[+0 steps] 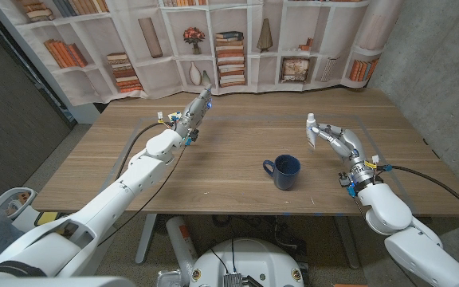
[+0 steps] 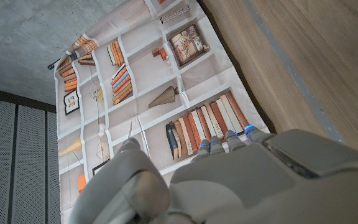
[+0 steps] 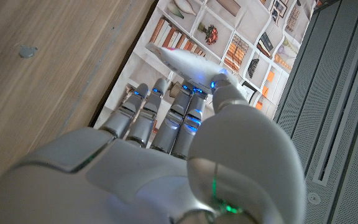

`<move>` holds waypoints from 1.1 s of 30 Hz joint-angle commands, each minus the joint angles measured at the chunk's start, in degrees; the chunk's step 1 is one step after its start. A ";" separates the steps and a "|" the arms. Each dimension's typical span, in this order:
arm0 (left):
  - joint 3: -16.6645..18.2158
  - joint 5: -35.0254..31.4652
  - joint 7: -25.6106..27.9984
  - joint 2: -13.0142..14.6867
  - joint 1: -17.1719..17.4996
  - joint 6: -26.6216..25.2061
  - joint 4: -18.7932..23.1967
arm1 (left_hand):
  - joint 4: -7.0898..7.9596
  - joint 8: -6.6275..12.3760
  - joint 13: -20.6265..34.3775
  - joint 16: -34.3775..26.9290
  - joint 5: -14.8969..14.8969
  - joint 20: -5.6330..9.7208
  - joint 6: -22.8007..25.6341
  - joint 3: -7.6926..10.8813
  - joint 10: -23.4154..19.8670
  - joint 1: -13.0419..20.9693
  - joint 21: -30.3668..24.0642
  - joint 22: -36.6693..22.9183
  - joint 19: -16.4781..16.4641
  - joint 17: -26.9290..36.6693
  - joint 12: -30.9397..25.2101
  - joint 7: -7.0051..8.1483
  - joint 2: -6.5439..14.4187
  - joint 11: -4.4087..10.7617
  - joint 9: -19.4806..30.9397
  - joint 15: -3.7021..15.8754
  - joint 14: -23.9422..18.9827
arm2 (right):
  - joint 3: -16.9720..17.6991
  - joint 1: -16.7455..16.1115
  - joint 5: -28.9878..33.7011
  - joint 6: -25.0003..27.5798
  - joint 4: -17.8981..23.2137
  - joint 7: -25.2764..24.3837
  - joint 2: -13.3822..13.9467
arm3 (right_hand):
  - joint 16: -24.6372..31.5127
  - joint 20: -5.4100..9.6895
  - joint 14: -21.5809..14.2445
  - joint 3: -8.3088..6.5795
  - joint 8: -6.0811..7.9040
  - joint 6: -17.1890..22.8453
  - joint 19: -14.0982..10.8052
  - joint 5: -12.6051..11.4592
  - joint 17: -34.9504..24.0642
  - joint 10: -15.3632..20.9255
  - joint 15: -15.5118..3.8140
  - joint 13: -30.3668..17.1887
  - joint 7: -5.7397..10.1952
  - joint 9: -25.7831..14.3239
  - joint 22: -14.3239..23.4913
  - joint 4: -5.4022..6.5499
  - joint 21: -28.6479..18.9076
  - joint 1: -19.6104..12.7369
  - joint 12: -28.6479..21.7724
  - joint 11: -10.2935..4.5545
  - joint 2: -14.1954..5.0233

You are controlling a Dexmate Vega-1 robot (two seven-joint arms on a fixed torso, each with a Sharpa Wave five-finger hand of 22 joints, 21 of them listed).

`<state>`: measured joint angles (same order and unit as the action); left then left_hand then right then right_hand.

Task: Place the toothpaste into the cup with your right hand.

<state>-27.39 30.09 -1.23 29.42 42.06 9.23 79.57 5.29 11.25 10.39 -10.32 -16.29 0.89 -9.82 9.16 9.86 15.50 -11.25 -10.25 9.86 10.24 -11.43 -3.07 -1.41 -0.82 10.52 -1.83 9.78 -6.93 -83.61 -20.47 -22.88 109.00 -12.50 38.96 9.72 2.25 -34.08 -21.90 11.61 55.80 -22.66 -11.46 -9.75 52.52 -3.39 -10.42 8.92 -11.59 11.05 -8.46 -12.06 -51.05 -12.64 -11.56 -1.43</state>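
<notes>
We see the toothpaste (image 1: 312, 130), a small white tube, pinched upright between the thumb and fingers of our right hand (image 1: 335, 141), its cap pointing up and its body clear of the table (image 1: 229, 187). In the right wrist view the same tube (image 3: 188, 66) lies across the fingertips (image 3: 160, 87) with the thumb pressing on it, so we judge the grasp secure. The cup (image 1: 285, 171), a dark blue mug with its handle toward our left, stands upright on the table, near the held tube and on its left, with its mouth open and nothing visible inside. So the pickup looks done, and what is left is carrying the tube over the cup's mouth, lowering it in and letting go. Our left hand (image 1: 194, 112) is raised over the far left part of the table, well apart from the cup, fingers extended and holding nothing. Behind the table hangs a backdrop printed with bookshelves (image 1: 229, 44).
</notes>
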 commanded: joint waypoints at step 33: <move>-0.09 -0.07 0.34 0.09 0.24 -0.52 0.57 | 0.03 -0.09 0.21 -0.31 0.12 -0.50 -6.87 -0.72 8.03 0.31 -0.29 -0.29 12.88 0.11 -0.14 0.16 0.64 0.32 0.15 0.28 10.27 | -3.57 1.10 0.62 -4.89 0.07 4.26 -0.80 | 0.51 0.75 0.12 0.20 0.47 1.79 -0.02 -0.22 -0.19 0.46 -2.12 -0.08 1.06 -0.15 0.38 0.38 -0.21 -0.08 0.11 -0.24 0.66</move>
<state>-27.75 29.93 -1.40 28.95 41.59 9.32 79.17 5.30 11.25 10.55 -10.32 -16.29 0.69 -9.82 8.67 9.86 15.73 -11.25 -10.25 10.06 10.24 -11.43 -3.07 -1.19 -0.82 10.51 -1.83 9.78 -8.92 -83.78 -20.14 -27.10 109.59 -9.10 38.59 9.98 2.25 -34.08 -21.65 11.81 56.32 -22.66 -11.40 -9.75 52.51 -3.39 -10.42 9.02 -11.61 11.33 -8.21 -12.06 -51.04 -12.64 -11.54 -1.42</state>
